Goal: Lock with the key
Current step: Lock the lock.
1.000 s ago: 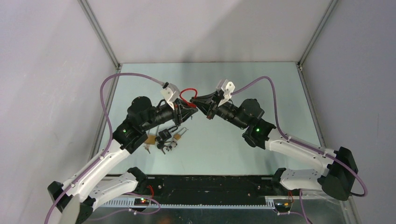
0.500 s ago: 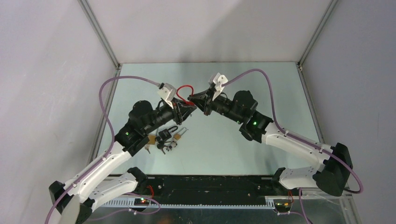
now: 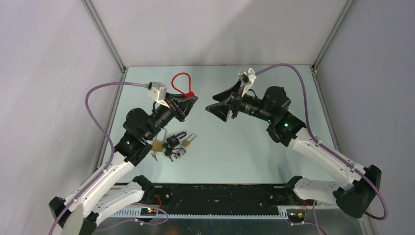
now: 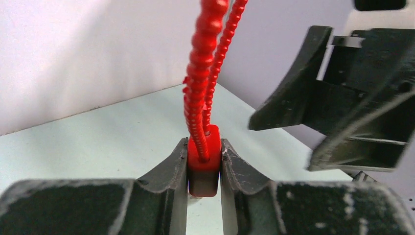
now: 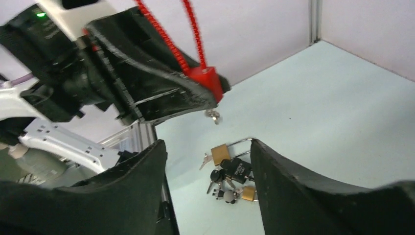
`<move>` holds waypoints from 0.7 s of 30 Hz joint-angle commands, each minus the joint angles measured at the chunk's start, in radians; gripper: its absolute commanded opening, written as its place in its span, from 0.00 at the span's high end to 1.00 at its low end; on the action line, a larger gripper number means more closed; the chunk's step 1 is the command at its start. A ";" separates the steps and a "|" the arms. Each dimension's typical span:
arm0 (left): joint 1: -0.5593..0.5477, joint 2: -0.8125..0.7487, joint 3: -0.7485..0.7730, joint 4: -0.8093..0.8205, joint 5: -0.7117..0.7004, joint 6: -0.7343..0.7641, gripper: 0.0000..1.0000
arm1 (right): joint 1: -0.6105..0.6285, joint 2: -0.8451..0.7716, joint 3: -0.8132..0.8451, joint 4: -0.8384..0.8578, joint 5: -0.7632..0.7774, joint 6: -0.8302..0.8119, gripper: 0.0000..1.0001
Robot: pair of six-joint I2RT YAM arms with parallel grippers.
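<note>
My left gripper [image 3: 190, 100] is shut on the red body of a cable lock [image 4: 203, 159], held above the table. The lock's red cable loop [image 3: 181, 82] stands up past the fingers. In the right wrist view a small metal key [image 5: 213, 115] sticks out beneath the red lock body [image 5: 206, 78]. My right gripper [image 3: 215, 108] hangs open a short way to the right of the lock, its jaws facing it and holding nothing. In the left wrist view its black fingers [image 4: 293, 93] show at the right, apart from the lock.
A pile of brass and black padlocks with keys [image 3: 173, 143] lies on the pale green table [image 3: 235, 147] under the left arm, also seen between my right fingers [image 5: 234, 172]. Grey walls with metal frame rails [image 3: 105, 36] enclose the table.
The right gripper has opened, let go at the lock and drawn back to the right. The left gripper has shifted left and up with the lock, whose loop now stands upright.
</note>
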 commanded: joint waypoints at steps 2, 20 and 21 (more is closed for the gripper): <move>0.012 -0.001 0.044 0.062 -0.034 -0.075 1.00 | -0.017 -0.112 -0.037 0.037 -0.092 0.092 0.27; 0.092 0.091 0.229 0.036 0.301 -0.631 1.00 | -0.026 0.004 -0.159 0.567 -0.169 0.657 0.23; 0.092 0.094 0.232 0.038 0.324 -0.635 1.00 | -0.024 0.026 -0.153 0.589 -0.171 0.676 0.25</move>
